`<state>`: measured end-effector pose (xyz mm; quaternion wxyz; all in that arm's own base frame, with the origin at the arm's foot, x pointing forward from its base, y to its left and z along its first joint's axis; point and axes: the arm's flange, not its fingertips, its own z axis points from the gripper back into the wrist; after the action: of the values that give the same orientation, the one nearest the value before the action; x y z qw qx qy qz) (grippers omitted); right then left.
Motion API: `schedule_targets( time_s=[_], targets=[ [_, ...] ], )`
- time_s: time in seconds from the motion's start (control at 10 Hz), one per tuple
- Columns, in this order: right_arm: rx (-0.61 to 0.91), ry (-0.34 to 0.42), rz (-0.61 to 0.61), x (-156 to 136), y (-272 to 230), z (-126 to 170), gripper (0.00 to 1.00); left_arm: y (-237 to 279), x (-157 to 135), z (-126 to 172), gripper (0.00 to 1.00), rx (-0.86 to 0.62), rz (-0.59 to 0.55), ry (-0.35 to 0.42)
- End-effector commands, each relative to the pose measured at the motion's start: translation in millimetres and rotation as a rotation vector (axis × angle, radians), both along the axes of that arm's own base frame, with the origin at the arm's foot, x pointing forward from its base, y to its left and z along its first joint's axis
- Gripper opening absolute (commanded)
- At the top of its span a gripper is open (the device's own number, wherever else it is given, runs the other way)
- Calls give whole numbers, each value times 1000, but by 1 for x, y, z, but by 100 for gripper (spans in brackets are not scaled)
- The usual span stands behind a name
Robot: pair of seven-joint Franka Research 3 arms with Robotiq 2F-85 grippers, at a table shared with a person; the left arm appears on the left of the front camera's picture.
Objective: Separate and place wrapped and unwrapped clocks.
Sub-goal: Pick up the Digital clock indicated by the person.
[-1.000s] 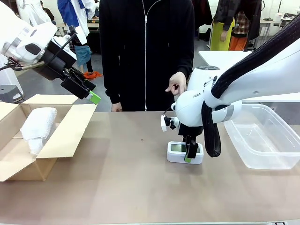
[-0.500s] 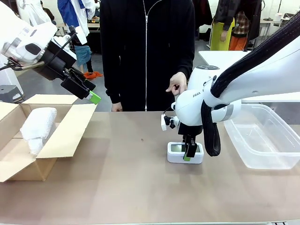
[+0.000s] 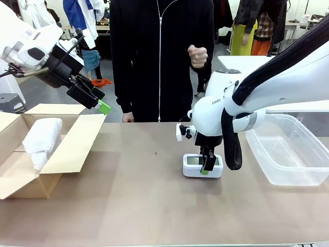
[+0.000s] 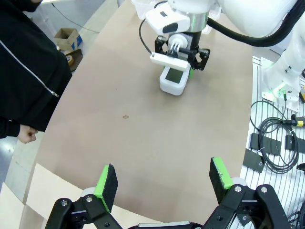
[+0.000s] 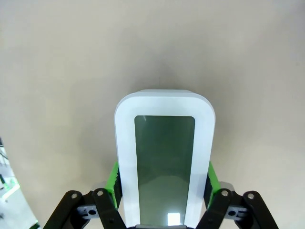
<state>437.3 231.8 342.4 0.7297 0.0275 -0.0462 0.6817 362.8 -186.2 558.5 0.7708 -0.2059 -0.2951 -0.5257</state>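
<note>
Now the bare clock [image 5: 164,157] sits clamped between the right fingers [image 5: 114,183]

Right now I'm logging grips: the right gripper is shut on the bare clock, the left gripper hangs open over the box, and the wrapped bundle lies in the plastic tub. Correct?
One slip: the wrapped bundle lies in the cardboard box, not the plastic tub, as the front view shows. The right gripper is shut on the bare clock, and the left gripper hangs open over the box.

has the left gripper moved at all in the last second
No. In the front view the left gripper hangs open above the cardboard box's raised flap, at the same spot against it as a second ago.
</note>
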Motion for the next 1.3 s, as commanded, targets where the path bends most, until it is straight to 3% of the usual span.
schedule_targets(
  time_s=[0.0, 0.5, 0.7, 0.8, 0.9, 1.2],
  targets=[
    [29, -36, -40, -24, -14, 48, 34, 0, -2, -1, 100, 1, 0, 1],
    [78, -204, -35, -96, -22, 171, 34, 0, -2, -1, 100, 1, 0, 1],
    [90, -237, -90, -94, -18, 184, 34, 0, -2, -1, 100, 1, 0, 1],
    [73, -194, -114, -76, -10, 179, 34, 0, -2, -1, 100, 1, 0, 1],
    [96, -227, -47, -100, -20, 196, 34, 0, -2, -1, 100, 1, 0, 1],
    [96, -227, -47, -100, -20, 196, 34, 0, -2, -1, 100, 1, 0, 1]
  ],
)
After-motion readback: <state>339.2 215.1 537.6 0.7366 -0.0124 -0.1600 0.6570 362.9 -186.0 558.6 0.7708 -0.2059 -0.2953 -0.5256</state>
